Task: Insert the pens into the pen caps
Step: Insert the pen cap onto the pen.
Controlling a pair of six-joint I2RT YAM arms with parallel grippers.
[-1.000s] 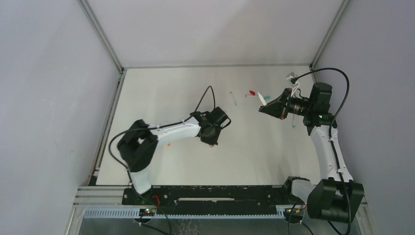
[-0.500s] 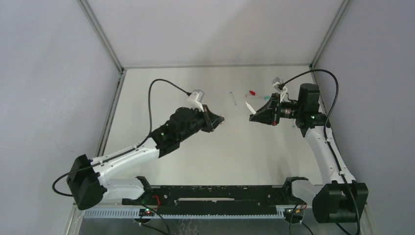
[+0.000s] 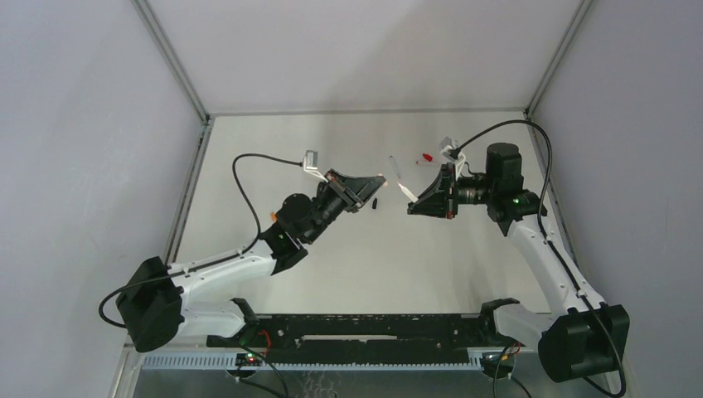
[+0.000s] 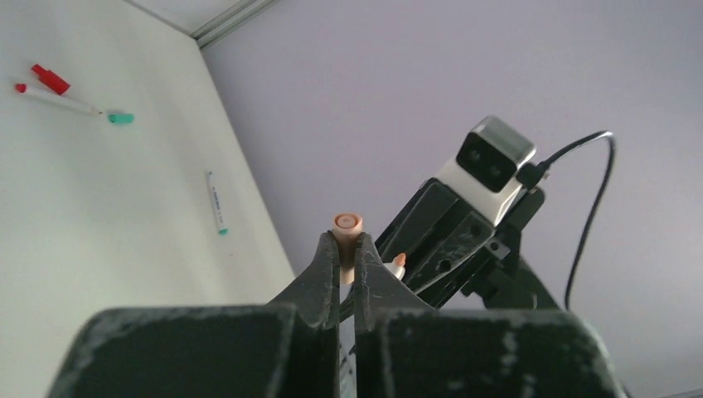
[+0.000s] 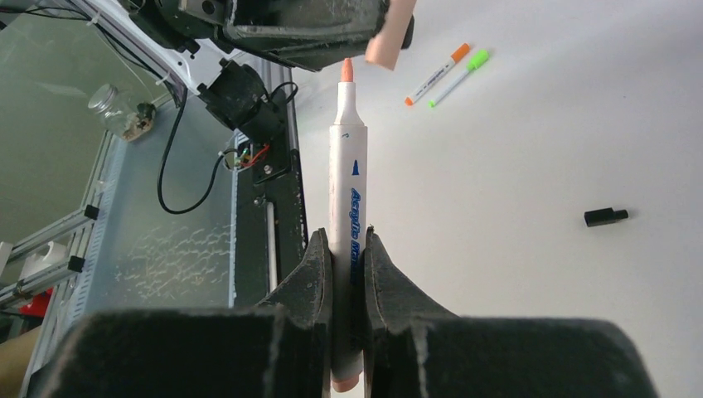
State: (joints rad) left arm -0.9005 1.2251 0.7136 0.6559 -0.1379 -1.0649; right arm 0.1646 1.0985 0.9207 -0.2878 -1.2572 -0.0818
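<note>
The step in hand is mating the orange pen with its cap in mid-air above the table (image 3: 265,133). The left gripper (image 4: 346,246) is closed on the cap (image 4: 347,222), which projects past the jaws toward the right arm. The right gripper (image 5: 348,242) is clamped low on the barrel of the pen (image 5: 346,166), so most of its length and the orange tip (image 5: 346,70) stand free. In the right wrist view the cap sits just above and to the right of the tip, near it but not touching. The two axes are not in line, since the cap leans relative to the barrel. To do the step well, the side offset should be corrected first. One arm shifts until the tip points at the centre of the cap mouth, and a wrist rotates until cap and barrel share one axis. Only then should the parts be brought together along that axis, slowly. The long free barrel can pivot in the jaws under a side load, and the small cap can slip from its grip. Whether the cap's open end faces the tip cannot be told for certain. Other pens (image 5: 437,75) and a black cap (image 5: 605,217) lie on the table, some of them not yet paired.
</note>
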